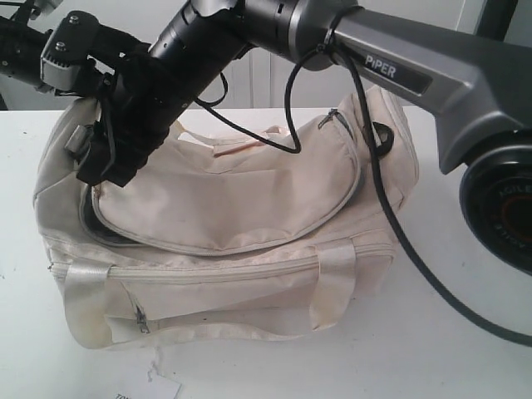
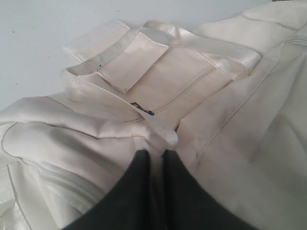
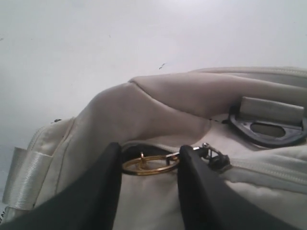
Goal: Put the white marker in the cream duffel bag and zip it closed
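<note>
Since the soft cream fabric duffel bag (image 1: 249, 199) is limp cloth that sags and folds under any pull, I judge it needs 1 gripper bracing the fabric while the other draws the zip. The stiff part worth holding is the thin gold metal ring (image 3: 148, 164) on the small metal zip slider (image 3: 213, 157), though it looks slick and easy to lose.

The right gripper (image 3: 148, 149) has its 2 fingers set against that ring from either side, apparently clamping it across its width. The left gripper (image 2: 153, 154) has its fingers drawn almost together, holding nothing.

The bag lies on the plain white table (image 1: 465, 366). The slim white marker shows in none of the 3 views; it may be inside, but I cannot tell.

Only the right wrist view shows the ring and slider. The exterior and right wrist views show the dark gap in the curved top zip (image 1: 87, 218) at the bag's left end. Only the left wrist view shows the left gripper's fingers.
</note>
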Controlling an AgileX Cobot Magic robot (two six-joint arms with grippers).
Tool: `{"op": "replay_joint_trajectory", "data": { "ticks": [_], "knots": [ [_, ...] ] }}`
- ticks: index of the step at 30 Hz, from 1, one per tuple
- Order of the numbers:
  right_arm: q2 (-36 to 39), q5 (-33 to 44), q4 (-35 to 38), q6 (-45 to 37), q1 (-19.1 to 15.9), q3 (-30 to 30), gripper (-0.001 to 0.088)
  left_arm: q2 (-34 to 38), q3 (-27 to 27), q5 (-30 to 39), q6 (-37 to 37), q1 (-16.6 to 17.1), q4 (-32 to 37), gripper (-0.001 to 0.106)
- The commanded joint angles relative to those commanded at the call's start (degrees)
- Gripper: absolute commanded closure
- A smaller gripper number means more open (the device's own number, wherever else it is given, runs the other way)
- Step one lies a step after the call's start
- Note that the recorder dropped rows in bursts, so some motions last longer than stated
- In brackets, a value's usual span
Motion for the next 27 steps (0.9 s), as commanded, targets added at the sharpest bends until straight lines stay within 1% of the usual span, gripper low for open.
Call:
{"op": "replay_joint_trajectory", "data": {
  "ticks": [10,14,20,27],
  "knots": [
    [-0.1,0.0,-1.3,2.2,0.8,0.0,0.0868,0.0,0.0,-0.3,-0.1,0.0,0.0,0.105],
    [-0.3,0.0,-2.8,2.5,1.3,0.0,0.0868,0.0,0.0,-0.3,-0.2,0.0,0.0,0.105],
    [-0.8,0.0,-2.8,3.3,1.3,0.0,0.0868,0.0,0.0,-0.7,-0.5,0.0,0.0,0.105],
    [-1.2,0.0,-2.7,4.2,1.3,2.3,0.0868,0.0,0.0,-1.0,-1.0,0.0,0.0,0.105]
  ]
}}
